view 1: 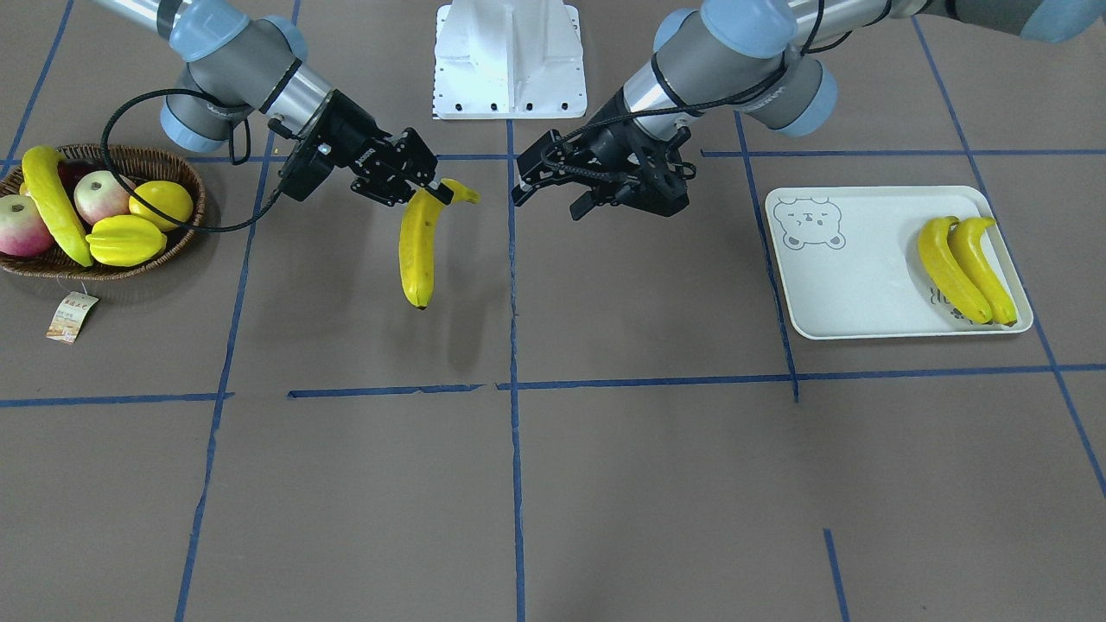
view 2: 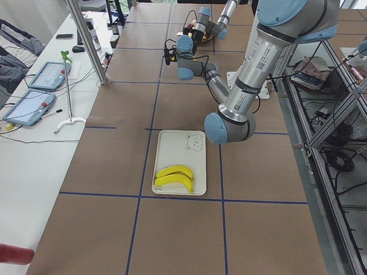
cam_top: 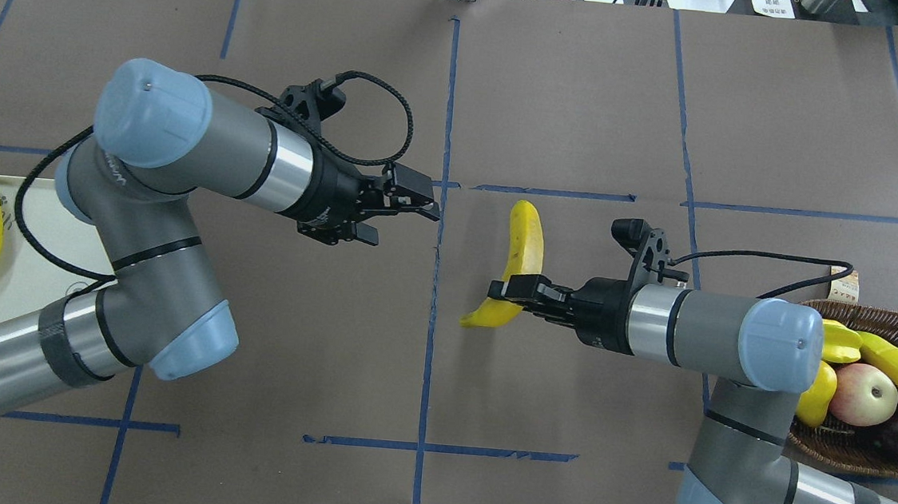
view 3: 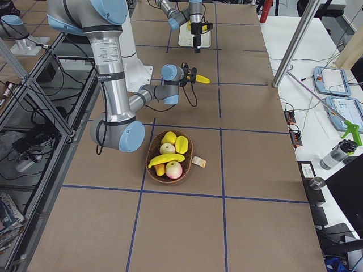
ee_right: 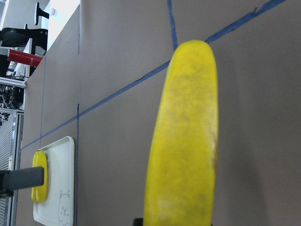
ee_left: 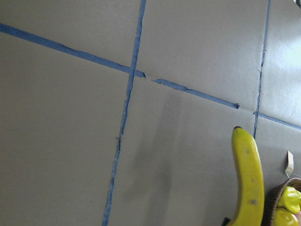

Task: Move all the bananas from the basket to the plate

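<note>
At the table's end on the robot's right, the brown basket (view 1: 104, 272) is the closest thing. One long banana (view 1: 54, 216) lies in it, on top of the other fruit. Next to that banana are two apples (view 1: 102, 197), a round lemon (view 1: 162, 204) and a bumpy starfruit (view 1: 125, 239). A little paper tag (view 1: 72, 316) lies on the table (view 1: 605, 484) just outside the basket.

Next comes the right gripper (view 1: 436, 192). Its two fingers pinch a second banana (view 1: 417, 246) near the stem end. This one is up in the air, and its shadow (view 1: 458, 333) falls on the table below. Its long end points away from the robot.

A little farther along is the left gripper (view 1: 521, 181). Its fingers are spread apart and nothing is between them. It points toward the right gripper. A blue tape line (view 1: 511, 285) on the table runs between the two.

Farthest away is the white plate (view 1: 864, 276). Two bananas (view 1: 950, 268) lie on it side by side and touch each other. They are at the end far from the bear face (view 1: 808, 223) drawn on the plate.
</note>
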Tool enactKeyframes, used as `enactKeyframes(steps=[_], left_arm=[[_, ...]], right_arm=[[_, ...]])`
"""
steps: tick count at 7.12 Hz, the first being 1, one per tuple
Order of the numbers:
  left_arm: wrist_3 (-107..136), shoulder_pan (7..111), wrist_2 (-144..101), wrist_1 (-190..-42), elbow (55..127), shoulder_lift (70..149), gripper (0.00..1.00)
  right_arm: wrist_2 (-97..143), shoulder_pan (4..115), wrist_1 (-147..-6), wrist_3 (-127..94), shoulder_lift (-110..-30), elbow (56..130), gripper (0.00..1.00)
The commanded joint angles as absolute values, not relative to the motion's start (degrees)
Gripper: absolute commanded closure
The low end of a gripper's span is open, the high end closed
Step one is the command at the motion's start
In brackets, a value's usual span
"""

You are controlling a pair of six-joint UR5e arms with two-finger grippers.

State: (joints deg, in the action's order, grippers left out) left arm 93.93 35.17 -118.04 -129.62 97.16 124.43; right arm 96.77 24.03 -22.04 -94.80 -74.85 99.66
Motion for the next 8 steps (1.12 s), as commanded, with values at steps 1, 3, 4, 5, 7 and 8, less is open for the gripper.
enactKeyframes(steps=[1, 3, 4, 5, 7, 8], left_arm=[[94.3, 33.6, -115.4, -129.8, 93.3, 128.2, 0.01], [94.3, 32.9, -113.8, -129.9, 89.8, 131.2, 0.01], [94.3, 31.6, -112.1, -129.9, 87.9, 132.4, 0.01], [94.4, 30.8, -111.1, -129.9, 87.7, 132.8, 0.01], [94.4, 29.3, -110.9, -130.0, 87.5, 132.7, 0.01], [94.4, 28.3, -108.7, -130.0, 87.5, 132.8, 0.01]], right_arm=[[93.2, 21.1, -22.0, -94.7, -72.3, 99.0, 0.95], [89.5, 19.1, -24.1, -94.3, -70.7, 99.1, 0.94], [88.6, 18.6, -24.4, -94.3, -69.9, 99.0, 0.94], [88.5, 18.5, -24.4, -94.3, -69.5, 99.1, 0.93], [88.4, 18.5, -24.4, -94.2, -69.6, 99.0, 0.93], [88.3, 18.5, -24.3, -94.2, -69.6, 99.1, 0.93]])
